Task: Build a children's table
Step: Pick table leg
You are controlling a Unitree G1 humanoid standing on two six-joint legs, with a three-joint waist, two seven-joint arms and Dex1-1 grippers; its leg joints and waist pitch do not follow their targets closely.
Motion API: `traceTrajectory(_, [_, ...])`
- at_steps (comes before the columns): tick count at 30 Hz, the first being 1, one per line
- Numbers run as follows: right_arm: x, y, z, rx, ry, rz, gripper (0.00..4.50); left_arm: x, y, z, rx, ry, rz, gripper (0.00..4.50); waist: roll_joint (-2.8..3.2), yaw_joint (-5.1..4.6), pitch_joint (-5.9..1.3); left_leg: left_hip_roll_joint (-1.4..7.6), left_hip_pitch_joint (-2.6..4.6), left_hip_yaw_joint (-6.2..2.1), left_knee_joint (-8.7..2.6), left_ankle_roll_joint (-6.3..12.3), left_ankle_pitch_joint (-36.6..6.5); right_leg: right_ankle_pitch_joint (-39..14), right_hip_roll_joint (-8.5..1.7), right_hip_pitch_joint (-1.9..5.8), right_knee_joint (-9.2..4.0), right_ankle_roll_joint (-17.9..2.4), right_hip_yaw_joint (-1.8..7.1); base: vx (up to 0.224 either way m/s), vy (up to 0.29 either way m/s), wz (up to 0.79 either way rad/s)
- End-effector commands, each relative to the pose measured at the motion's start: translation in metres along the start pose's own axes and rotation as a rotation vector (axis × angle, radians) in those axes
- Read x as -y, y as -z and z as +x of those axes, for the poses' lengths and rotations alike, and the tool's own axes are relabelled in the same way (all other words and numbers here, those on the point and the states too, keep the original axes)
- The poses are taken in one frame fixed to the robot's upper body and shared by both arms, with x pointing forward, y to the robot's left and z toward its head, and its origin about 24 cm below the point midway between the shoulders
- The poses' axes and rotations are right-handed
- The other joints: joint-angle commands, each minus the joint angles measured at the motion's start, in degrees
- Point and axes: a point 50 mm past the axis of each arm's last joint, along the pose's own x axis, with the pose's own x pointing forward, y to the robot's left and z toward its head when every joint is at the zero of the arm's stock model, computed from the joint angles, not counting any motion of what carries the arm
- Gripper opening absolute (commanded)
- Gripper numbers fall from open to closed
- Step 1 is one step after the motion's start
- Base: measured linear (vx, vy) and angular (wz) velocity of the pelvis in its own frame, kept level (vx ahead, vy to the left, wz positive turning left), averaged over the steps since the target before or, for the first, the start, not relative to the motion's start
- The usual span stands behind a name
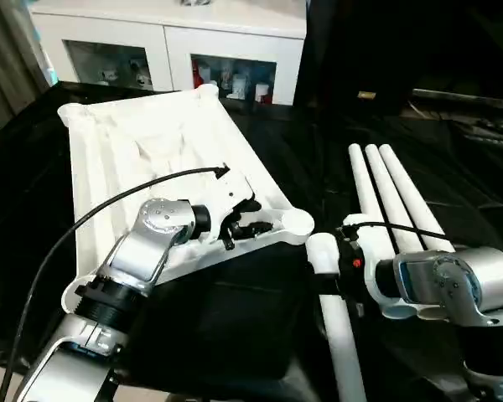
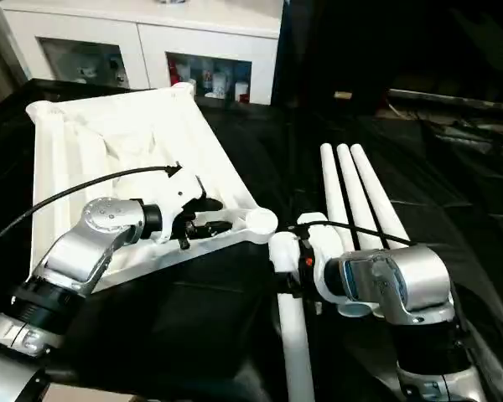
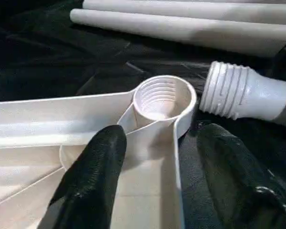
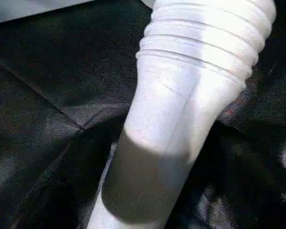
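nearest: my right gripper [image 1: 345,266] — closed around the long white tubular plastic leg [image 1: 339,335], just behind its threaded end; the leg lies low over the black cloth [image 1: 235,327], its tip just beside the corner socket [image 3: 163,99], not yet in it.

next: my left gripper [image 3: 162,176] — fingers parted, astride the rim of the white ribbed rectangular plastic tabletop [image 1: 142,159] at that round threaded socket; whether they press the rim i cannot tell.

beyond, to my right: three more white tubular legs [image 1: 390,193], side by side on the cloth, unmounted.

farthest: white cabinet with glass doors [image 1: 176,42].

progress, as i judge it: early — tabletop underside up, no leg seated; all four left to fit.
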Motion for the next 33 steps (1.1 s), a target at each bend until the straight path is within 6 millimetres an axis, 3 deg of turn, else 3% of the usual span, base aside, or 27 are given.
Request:
traceTrajectory(1, [0.005, 0.012, 0.009, -0.073, 0.018, 0.045, 3.26, 0.001, -0.001, -0.003, 0.004, 0.004, -0.006, 3.03, 0.2, 0.13, -3.97, 3.62, 1.04, -2.19, -3.97, -1.71, -9.48, -18.95, -6.35, 2.74, -5.4, -5.37, 4.09, 0.0, 0.0, 0.0])
traceTrajectory(5, [0.008, 0.017, 0.015, -0.084, 0.024, 0.082, 2.88, 0.001, -0.001, -0.004, 0.002, 0.006, -0.011, 3.37, 0.27, 0.01, -3.76, 3.61, 1.33, -2.31, -4.13, -2.14, -11.63, -21.85, -6.32, 2.58, -5.84, -4.66, 3.97, 0.0, 0.0, 0.0])
traceTrajectory(8, [0.01, 0.02, 0.017, -0.089, 0.02, 0.102, 2.64, 0.001, -0.001, -0.003, 0.002, 0.006, -0.012, 3.61, 0.29, -0.28, -3.21, 3.34, 2.35, -2.57, -4.25, -2.71, -17.02, -31.57, -6.51, 2.2, -7.31, -2.07, 3.52, 0.0, 0.0, 0.0])
traceTrajectory(9, [0.01, 0.02, 0.017, -0.089, 0.02, 0.102, 2.48, 0.001, -0.001, -0.003, 0.002, 0.006, -0.012, 3.78, 0.26, -0.28, -3.33, 3.35, 2.41, -2.6, -4.26, -2.75, -17.07, -31.92, -6.51, 2.2, -7.41, -1.69, 3.52, 0.0, 0.0, 0.0])
traceTrajectory(16, [0.01, 0.022, 0.021, -0.078, 0.014, 0.152, 2.11, 0.003, -0.001, -0.002, -0.001, 0.008, -0.019, 4.26, 0.35, -0.43, -3.63, 3.57, 2.01, -2.82, -4.6, -2.97, -16.12, -27.78, -6.4, 2.43, -6.85, -2.38, 3.58, 0.0, 0.0, 0.0])
traceTrajectory(21, [0.01, 0.012, 0.016, -0.021, -0.019, 0.197, 1.93, 0.001, -0.003, -0.004, 0.01, 0.002, -0.032, 4.5, 0.32, -0.75, -3.68, 3.53, 1.97, -2.8, -4.58, -2.92, -15.9, -27.03, -6.44, 2.46, -6.74, -2.99, 3.65, 0.0, 0.0, 0.0])
traceTrajectory(22, [0.011, -0.001, 0.008, 0.046, -0.065, 0.24, 1.92, 0.0, -0.004, -0.005, 0.019, 0.002, -0.047, 4.5, 0.56, -0.84, -3.68, 3.51, 1.99, -2.8, -4.56, -2.97, -15.9, -26.61, -6.44, 2.42, -6.63, -3.51, 3.69, 0.0, 0.0, 0.0])
traceTrajectory(25, [0.013, -0.014, -0.003, 0.113, -0.105, 0.267, 1.91, 0.0, -0.004, -0.007, 0.024, 0.003, -0.056, 4.5, 0.53, -0.93, -3.81, 3.61, 1.79, -2.69, -4.5, -2.72, -14.18, -23.42, -6.37, 2.59, -6.24, -4.71, 3.8, 0.0, 0.0, 0.0])
traceTrajectory(33, [0.022, -0.036, -0.031, 0.226, -0.138, 0.29, 1.91, 0.002, -0.005, -0.008, 0.04, 0.015, -0.082, 4.5, 0.7, -0.66, -3.99, 3.53, 1.54, -2.22, -4.33, -2.3, -9.72, -16.71, -6.17, 3.05, -5.3, -6.83, 4.07, 0.0, 0.0, 0.0])
